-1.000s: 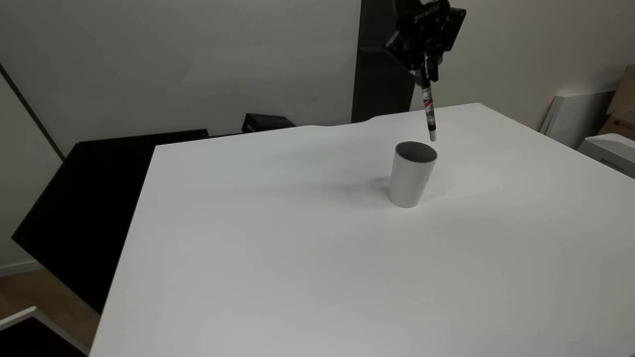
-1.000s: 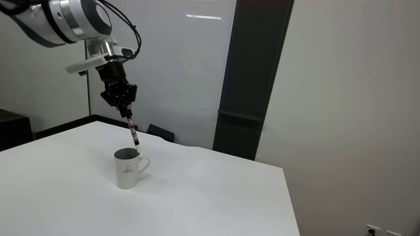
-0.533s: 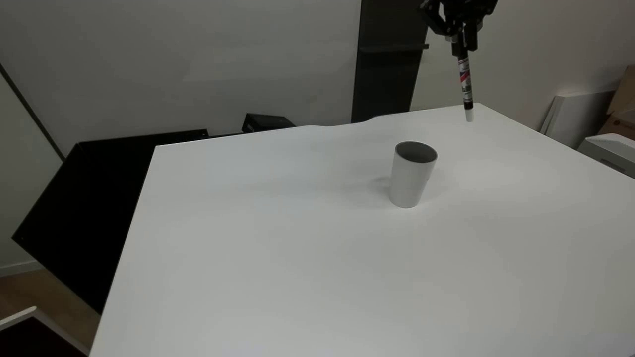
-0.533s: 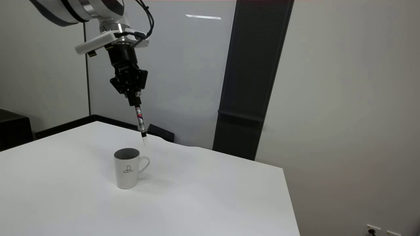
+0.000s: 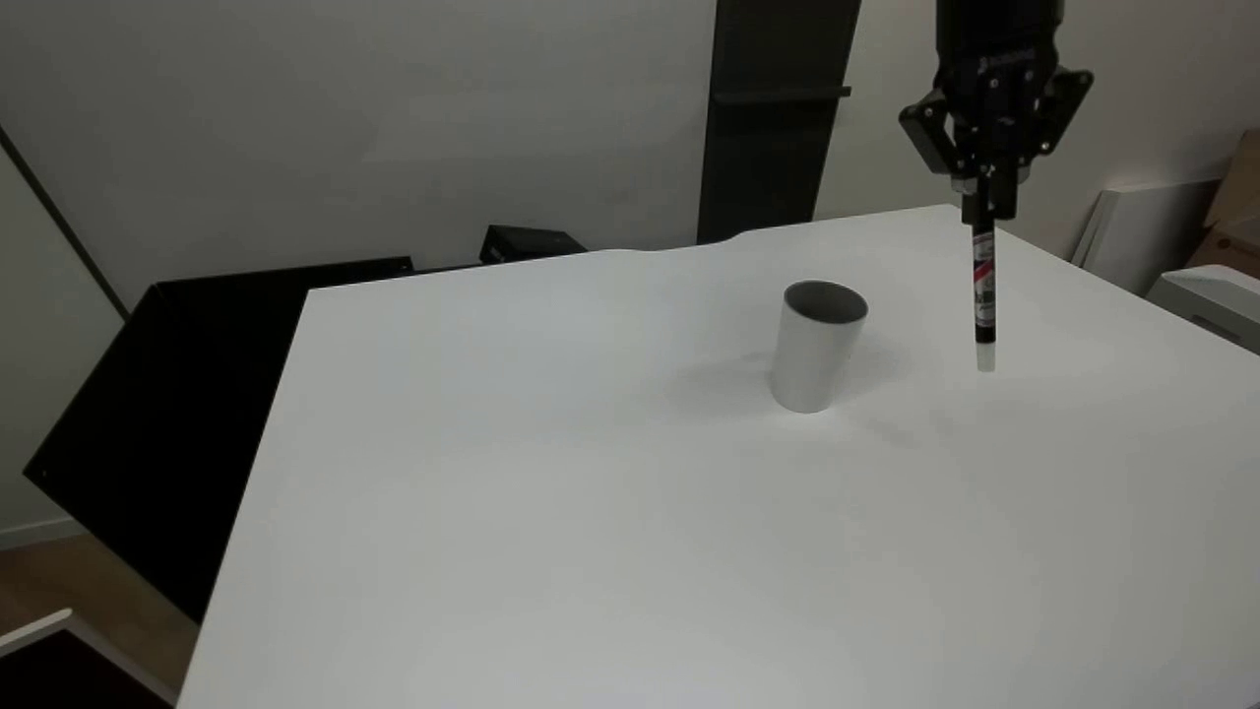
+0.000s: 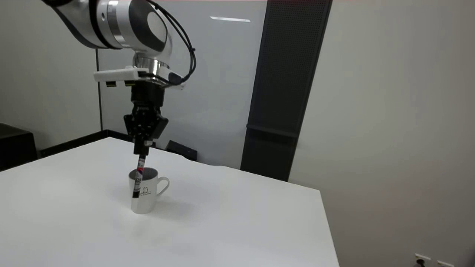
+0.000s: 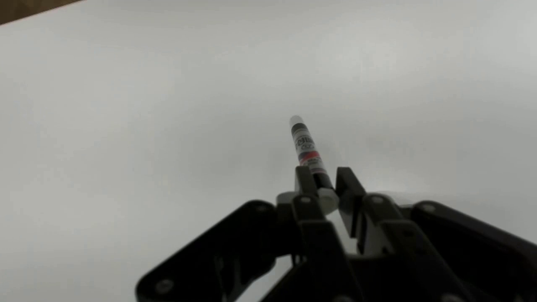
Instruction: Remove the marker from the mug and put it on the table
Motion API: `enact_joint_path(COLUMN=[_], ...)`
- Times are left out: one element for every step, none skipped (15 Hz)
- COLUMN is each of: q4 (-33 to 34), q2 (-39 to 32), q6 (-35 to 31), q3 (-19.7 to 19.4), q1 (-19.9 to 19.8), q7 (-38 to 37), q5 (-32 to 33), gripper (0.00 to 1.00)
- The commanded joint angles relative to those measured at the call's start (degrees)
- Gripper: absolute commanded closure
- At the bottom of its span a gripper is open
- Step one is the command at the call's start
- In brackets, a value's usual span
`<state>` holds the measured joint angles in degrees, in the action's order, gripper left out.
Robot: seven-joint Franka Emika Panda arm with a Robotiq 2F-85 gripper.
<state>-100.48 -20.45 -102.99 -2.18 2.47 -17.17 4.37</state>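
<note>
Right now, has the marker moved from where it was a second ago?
Yes, rightward and down in an exterior view: the marker showed above the unmoved mug and now shows to the mug's right.

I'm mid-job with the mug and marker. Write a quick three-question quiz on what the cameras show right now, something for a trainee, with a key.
1. Fill in: outside the mug, the marker is held by the ____.
2. True or false: the mug lies on its side.
3. Multiple choice: the bright stripe on the marker is A) green, B) yellow, C) red.

Key:
1. Gripper.
2. False; it stands upright on the table.
3. C.
</note>
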Motion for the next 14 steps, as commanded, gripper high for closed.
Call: enact_joint_path(q4=[-8.48,-10.52,-12.4,-14.6,-16.56,-18.7,-20.58,-22.62,-24.36,-26.22,-28.1,-29.75,-31.42,-32.73], q2=[2.52,2.7,2.82,2.96,3.02,3.14,3.25,3.39,3.48,3.65,4.01,4.33,4.76,4.96], q6=[-3.59,-4.68,-5.67,-6.88,-8.03,-9.32,-10.51,-11.95,-13.21,-14.78,-16.69,-18.48,-20.34,-21.79], q3=[0.0,-0.13,-0.22,-0.35,-0.58,-0.69,-0.74,-0.69,-0.6,-0.61,-0.39,-0.18,-0.08,-0.08], q1=[-2.49,-3.01,-3.54,-4.0,-4.28,-4.89,-5.52,-6.4,-7.13,-7.77,-8.65,-9.4,-9.82,-9.96], q7=[1.43,1.56,1.86,2.05,1.94,2.37,2.93,3.72,4.76,5.74,7.7,9.67,11.31,12.74], q5=[-6.06,-7.52,-9.04,-10.44,-11.31,-13.13,-15.38,-18.68,-21.88,-24.85,-28.64,-32.32,-35.43,-37.49], gripper=[0.93,0.93,0.93,0.93,0.93,0.93,0.93,0.93,0.93,0.93,0.93,0.93,0.93,0.93])
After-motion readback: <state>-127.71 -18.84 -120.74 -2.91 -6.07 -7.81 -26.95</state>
